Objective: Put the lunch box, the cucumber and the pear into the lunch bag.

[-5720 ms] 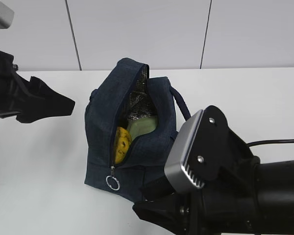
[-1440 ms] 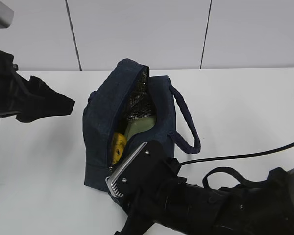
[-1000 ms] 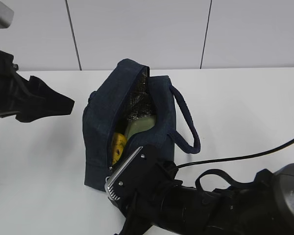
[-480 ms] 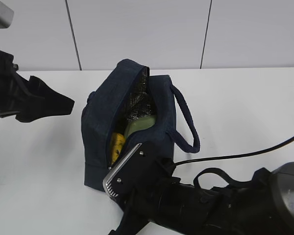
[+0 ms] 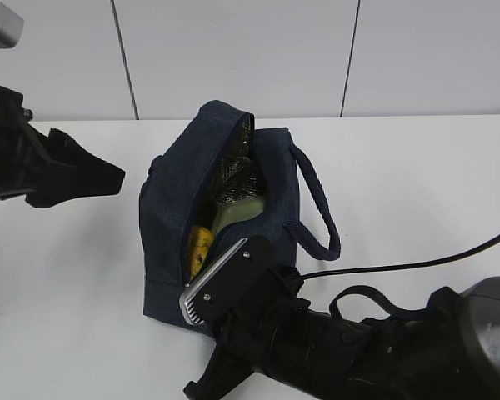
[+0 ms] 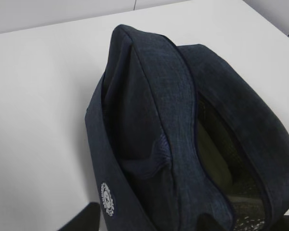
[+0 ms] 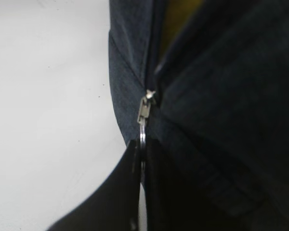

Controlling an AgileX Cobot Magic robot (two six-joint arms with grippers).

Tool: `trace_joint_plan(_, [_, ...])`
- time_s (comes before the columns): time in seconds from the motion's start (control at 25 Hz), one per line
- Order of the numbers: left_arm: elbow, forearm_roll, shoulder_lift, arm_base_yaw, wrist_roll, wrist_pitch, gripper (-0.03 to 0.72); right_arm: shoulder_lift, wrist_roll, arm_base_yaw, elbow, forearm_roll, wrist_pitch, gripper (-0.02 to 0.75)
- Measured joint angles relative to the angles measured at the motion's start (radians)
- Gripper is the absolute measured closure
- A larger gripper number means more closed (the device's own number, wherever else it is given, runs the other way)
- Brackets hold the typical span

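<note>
From the exterior view, the dark navy lunch bag [image 5: 221, 208] stands on the white bench [image 5: 417, 183] with its zipper gaping, showing silvery lining, the yellow pear [image 5: 200, 248] and the sage-green lunch box [image 5: 240, 212] inside, a padded loop handle on its right. The left wrist view looks down on the bag's fabric top; the left tool shows its blurred fingertips at the bottom edge, so I can tell it is open. In the right wrist view the right tool [image 7: 140, 159] is clamped together on the metal ring pull [image 7: 142, 139] at the zipper's lower end.

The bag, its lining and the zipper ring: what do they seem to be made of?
Bag: dark navy woven cloth, matte, with visible weave. Lining: silvery, quilted, shiny, probably foil. Ring: thin bright hoop, likely metal, pinched in the right gripper.
</note>
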Motion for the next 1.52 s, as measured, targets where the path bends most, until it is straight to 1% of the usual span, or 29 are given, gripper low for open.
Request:
trace_joint_plan(0.28, [0.0,0.0,0.0,0.0,0.0,0.0,0.347,0.0,-0.001,0.0,0.0,0.0,0.015,0.738])
trace_joint_plan(0.64, [0.0,0.0,0.0,0.0,0.0,0.002,0.402,-0.063,-0.001,0.0,0.004,-0.009,0.105,0.738])
trace_joint_plan(0.84, [0.0,0.0,0.0,0.0,0.005,0.078,0.406,-0.069,-0.001,0.0,0.004,-0.034,0.158,0.738])
trace_joint_plan(0.92, [0.0,-0.03,0.004,0.0,0.039,0.12,0.406,-0.069,-0.001,0.0,0.004,-0.036,0.159,0.738])
trace_joint_plan(1.04, [0.0,-0.148,0.022,0.0,0.148,0.147,0.409,-0.069,-0.001,0.0,0.004,-0.041,0.159,0.738])
trace_joint_plan(1.12, [0.0,-0.198,0.033,0.0,0.179,0.148,0.409,-0.069,-0.001,0.0,0.004,-0.042,0.162,0.738])
trace_joint_plan(1.52, [0.0,-0.242,0.135,0.0,0.246,0.114,0.4,-0.071,-0.002,0.0,0.004,-0.042,0.166,0.738])
